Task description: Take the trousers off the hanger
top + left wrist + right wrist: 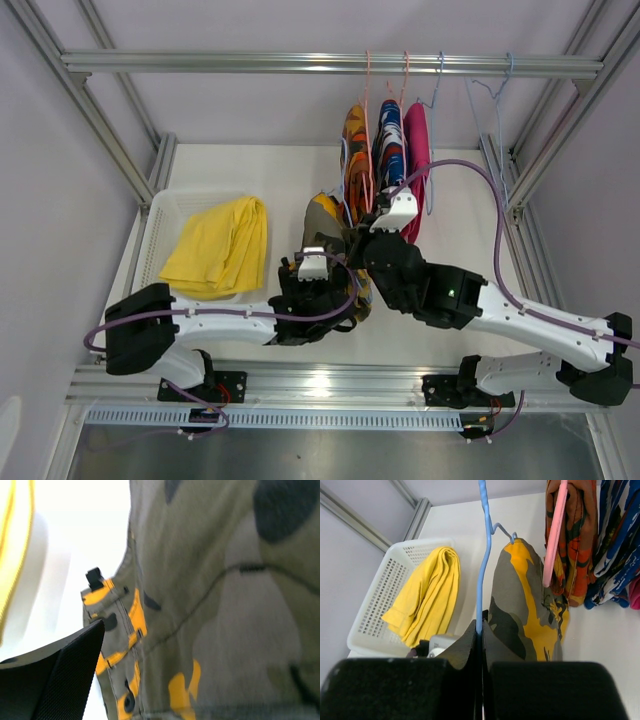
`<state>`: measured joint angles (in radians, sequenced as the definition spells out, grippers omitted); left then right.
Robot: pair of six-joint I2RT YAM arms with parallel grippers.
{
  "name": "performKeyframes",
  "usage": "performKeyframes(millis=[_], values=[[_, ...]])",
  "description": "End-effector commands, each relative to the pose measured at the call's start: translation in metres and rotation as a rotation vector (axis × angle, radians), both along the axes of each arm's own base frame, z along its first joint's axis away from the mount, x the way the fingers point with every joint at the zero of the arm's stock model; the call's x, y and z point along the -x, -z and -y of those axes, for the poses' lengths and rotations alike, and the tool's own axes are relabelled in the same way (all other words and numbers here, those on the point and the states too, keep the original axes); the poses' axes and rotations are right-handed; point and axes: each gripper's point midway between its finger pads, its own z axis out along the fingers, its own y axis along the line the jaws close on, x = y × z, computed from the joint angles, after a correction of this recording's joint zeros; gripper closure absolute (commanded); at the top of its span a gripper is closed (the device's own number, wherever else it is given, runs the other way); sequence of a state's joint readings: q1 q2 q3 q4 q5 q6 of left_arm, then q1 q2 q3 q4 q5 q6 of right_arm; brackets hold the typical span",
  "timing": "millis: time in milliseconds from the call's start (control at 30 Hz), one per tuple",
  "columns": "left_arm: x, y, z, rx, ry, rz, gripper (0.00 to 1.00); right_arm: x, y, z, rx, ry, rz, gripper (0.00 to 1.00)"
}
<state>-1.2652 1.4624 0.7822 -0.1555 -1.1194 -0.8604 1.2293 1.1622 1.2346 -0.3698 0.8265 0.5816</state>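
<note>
The right pincer (479, 639) is clenched on the thin wire of the blue hanger (484, 555), its two dark fingers pressed together with the wire between their tips. Just beyond those tips and slightly to their right hang the camouflage trousers (520, 595). They are draped from the hanger where the wire bends over at its far end, and they sag in loose folds.

The left pincer (322, 245) is close against the same garment from the other side. In its wrist view, olive and yellow cloth fills nearly everything and only one finger (60, 675) shows, at the lower left. Whether it is gripping the cloth cannot be told.

The trousers look light, soft and limp. They would likely bunch and slide rather than hold a shape, and a seam could catch on the wire. The stitched waistband or pocket edge in front of the left pincer looks the firmest place to pinch, with the pull directed away from the hanger held by the right.

Further out, left of the right pincer, the yellow trousers (427, 595) lie folded in the white basket (375, 600). To its far right, the orange patterned trousers (575, 540) hang on a pink hanger (552, 540), then the blue-red-white trousers (615, 540) and the magenta trousers (415, 150).
</note>
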Motion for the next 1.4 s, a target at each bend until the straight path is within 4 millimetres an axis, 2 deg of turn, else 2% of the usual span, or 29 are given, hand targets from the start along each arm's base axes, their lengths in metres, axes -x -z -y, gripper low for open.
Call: performKeyframes(millis=[0, 133, 233, 500, 733, 833, 933, 967, 1033, 1067, 1167, 1200, 1367], values=[[-0.017, -0.030, -0.004, 0.071, -0.058, 0.069, 0.06, 0.005, -0.031, 0.005, -0.163, -0.001, 0.018, 1.00], [-0.025, -0.033, -0.009, 0.082, -0.059, 0.077, 0.07, 0.009, -0.030, 0.005, -0.176, -0.012, 0.011, 1.00], [-0.031, -0.039, -0.007, 0.120, -0.042, 0.099, 0.07, 0.010, -0.021, 0.002, -0.169, -0.017, -0.002, 1.00], [-0.039, -0.074, 0.011, 0.167, 0.014, 0.177, 0.09, 0.011, -0.011, -0.003, -0.166, -0.028, -0.020, 1.00], [-0.043, -0.102, 0.020, 0.193, 0.039, 0.232, 0.19, 0.012, -0.002, -0.003, -0.156, -0.028, -0.032, 1.00], [-0.043, -0.112, 0.019, 0.202, 0.043, 0.251, 0.30, 0.012, 0.003, -0.002, -0.148, -0.025, -0.039, 1.00], [-0.042, -0.121, 0.016, 0.206, 0.047, 0.265, 0.47, 0.013, 0.008, 0.000, -0.145, -0.020, -0.044, 1.00], [-0.042, -0.123, 0.015, 0.207, 0.049, 0.268, 0.59, 0.012, 0.011, 0.002, -0.136, -0.013, -0.045, 1.00], [-0.040, -0.130, 0.012, 0.214, 0.053, 0.277, 0.68, 0.012, 0.015, 0.003, -0.129, -0.007, -0.050, 1.00], [-0.040, -0.133, 0.010, 0.223, 0.049, 0.283, 0.77, 0.012, 0.020, 0.005, -0.123, -0.002, -0.054, 1.00], [-0.039, -0.141, 0.005, 0.202, 0.054, 0.299, 0.88, 0.011, 0.028, 0.007, -0.118, 0.007, -0.065, 1.00], [-0.040, -0.143, 0.004, 0.203, 0.052, 0.308, 0.89, 0.012, 0.035, 0.007, -0.108, 0.008, -0.072, 1.00], [-0.039, -0.151, -0.001, 0.184, 0.054, 0.327, 0.99, 0.012, 0.046, 0.009, -0.105, 0.013, -0.088, 1.00]])
